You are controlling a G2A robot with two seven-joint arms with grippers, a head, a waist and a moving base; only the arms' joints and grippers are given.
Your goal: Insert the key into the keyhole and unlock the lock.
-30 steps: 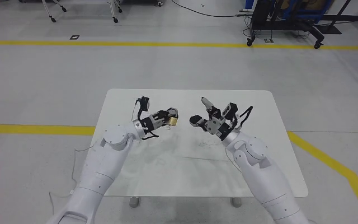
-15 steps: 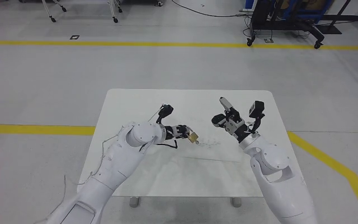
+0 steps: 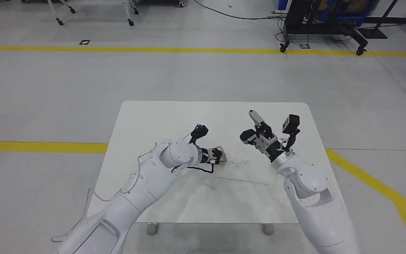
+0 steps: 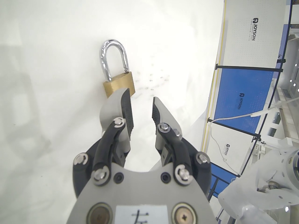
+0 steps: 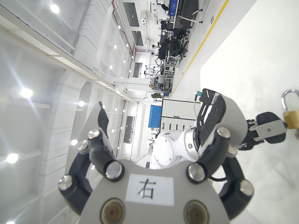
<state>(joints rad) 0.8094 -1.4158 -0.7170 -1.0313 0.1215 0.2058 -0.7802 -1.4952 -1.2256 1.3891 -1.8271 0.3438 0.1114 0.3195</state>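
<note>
A brass padlock (image 3: 217,154) with a silver shackle lies on the white table (image 3: 158,120) near its middle. In the left wrist view the padlock (image 4: 119,85) sits just past one fingertip of my left gripper (image 4: 140,95). That gripper is open, with only bare tabletop between its pads. My right gripper (image 3: 249,126) hangs above the table to the right of the lock, open and holding nothing (image 5: 156,103). The right wrist view catches the padlock (image 5: 290,117) at its edge, against a finger of the left gripper (image 5: 268,127). I cannot make out a key.
Small dark specks (image 4: 154,80) mark the tabletop beside the lock. The table's far edge (image 3: 216,102) and right edge (image 3: 323,152) are a good way from both grippers. Yellow floor lines and wheeled equipment (image 3: 323,25) lie beyond the table.
My left arm carried the padlock from left of centre to the table's middle, and its fingers now stand open beside it. The right gripper drew back to the right and has kept still since.
</note>
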